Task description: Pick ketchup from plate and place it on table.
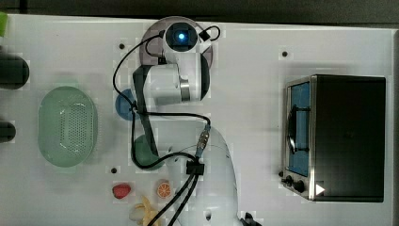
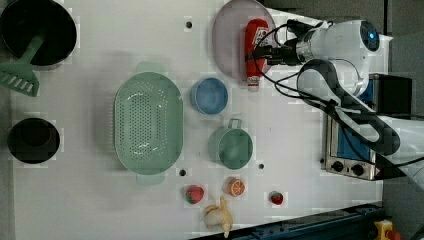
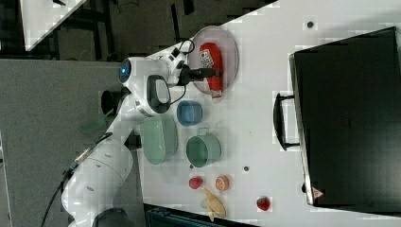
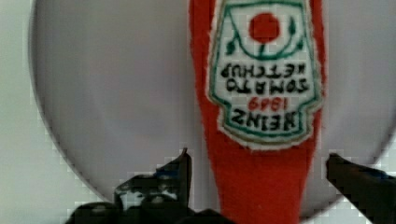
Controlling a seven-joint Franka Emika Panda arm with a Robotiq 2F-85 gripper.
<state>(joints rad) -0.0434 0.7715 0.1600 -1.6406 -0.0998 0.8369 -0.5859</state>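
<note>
End effector (image 4: 257, 165) spread wide — straddling the ketchup (image 4: 261, 116) on the plate (image 4: 116, 93).

We observe a single arm (image 1: 214, 179) built of glossy white rounded link housings with dark grey to black bands at the joints. The wrist housing (image 1: 181, 37) carries a round, blue-lit indicator set in a dark round panel. A brushed metallic ring (image 1: 184, 89) separates two white sections of the forearm. Black cables (image 1: 141, 113) run externally in loose loops along the links, passing through a metallic inline connector (image 1: 203, 139) and a small black clamp block (image 1: 194, 168). At the end of the arm we see a black gripper (image 4: 259, 161) with two slim, dark, tapered fingers (image 4: 180, 172); faint blue highlights show on their upper edges.
</note>
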